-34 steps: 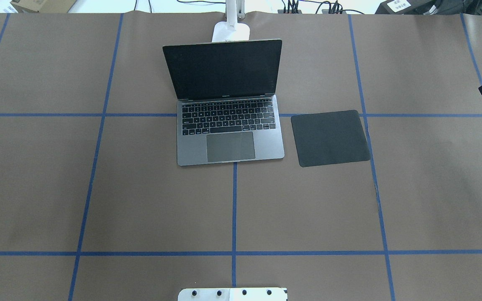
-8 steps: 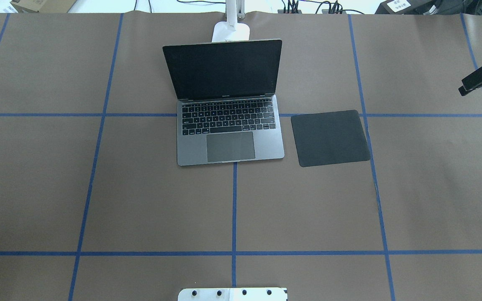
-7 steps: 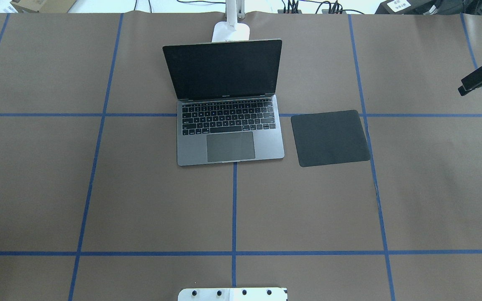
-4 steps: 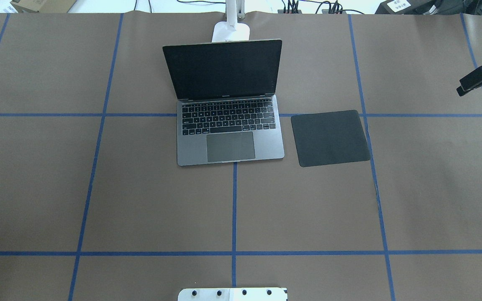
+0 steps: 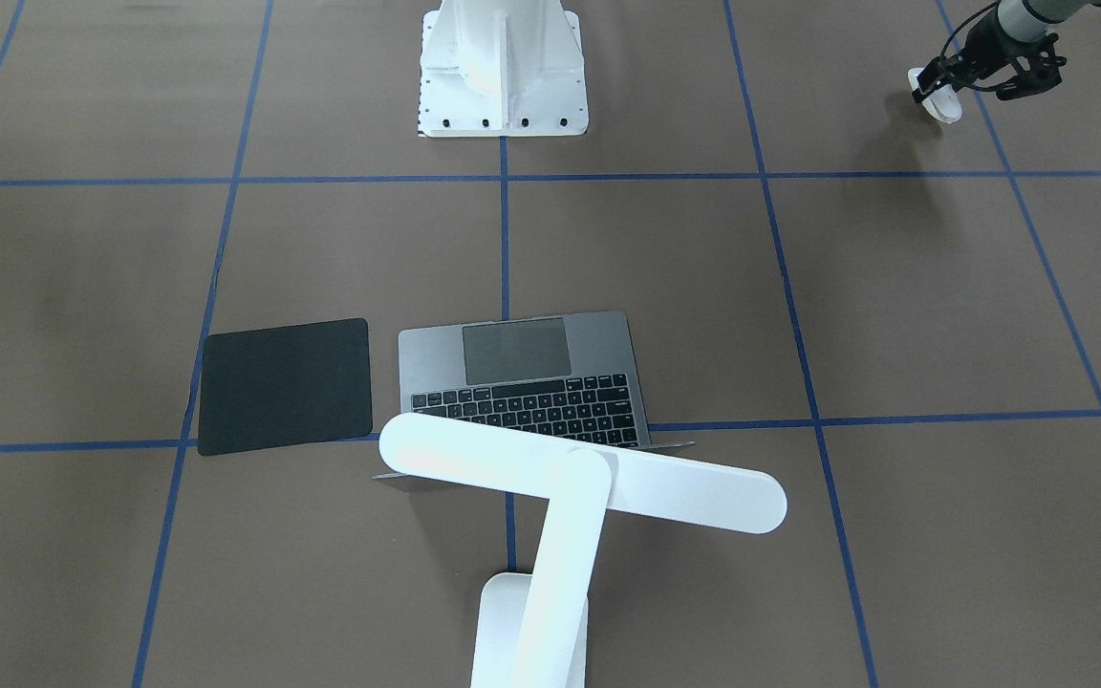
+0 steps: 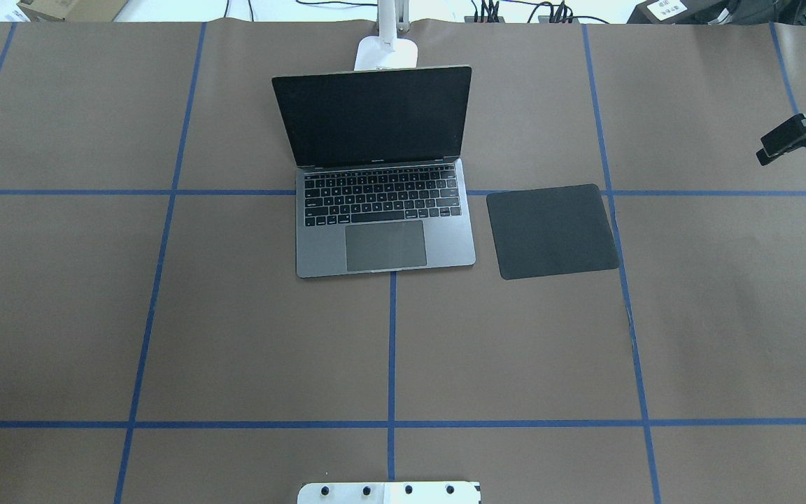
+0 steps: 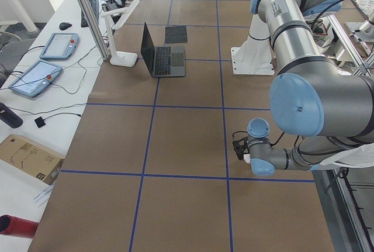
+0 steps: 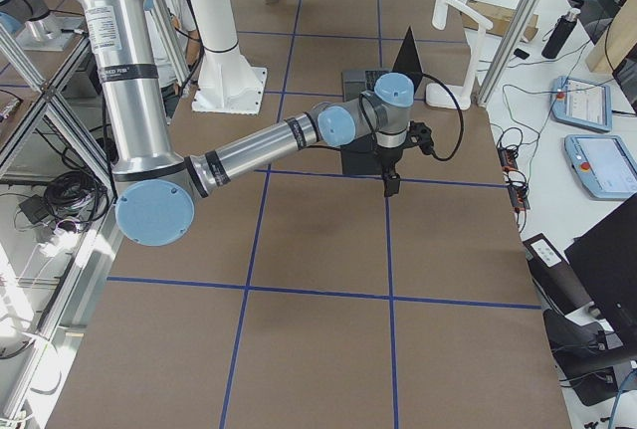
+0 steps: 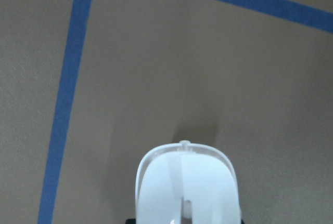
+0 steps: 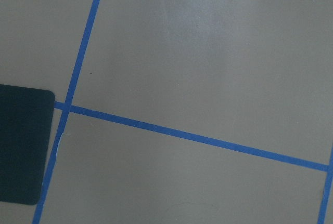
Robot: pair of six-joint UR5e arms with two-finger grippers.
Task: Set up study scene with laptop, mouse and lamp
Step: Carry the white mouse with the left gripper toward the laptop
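My left gripper (image 5: 940, 84) is shut on the white mouse (image 5: 936, 103) and holds it just above the table, far out on my left; the mouse fills the bottom of the left wrist view (image 9: 187, 182). The grey laptop (image 6: 383, 231) stands open at the table's far middle. The white lamp (image 5: 579, 478) stands behind it, its bar head over the screen. My right gripper (image 6: 782, 142) hangs over the table's right edge, right of the mat; I cannot tell whether it is open or shut.
A thin black square mat (image 6: 551, 231) lies flat just right of the laptop. The white bolted pedestal (image 5: 503, 67) stands at the near middle edge. Blue tape lines grid the brown table cover (image 6: 235, 336).
In the overhead view my right gripper has moved leftward, further in from the right edge. The laptop, mat and lamp have not moved.
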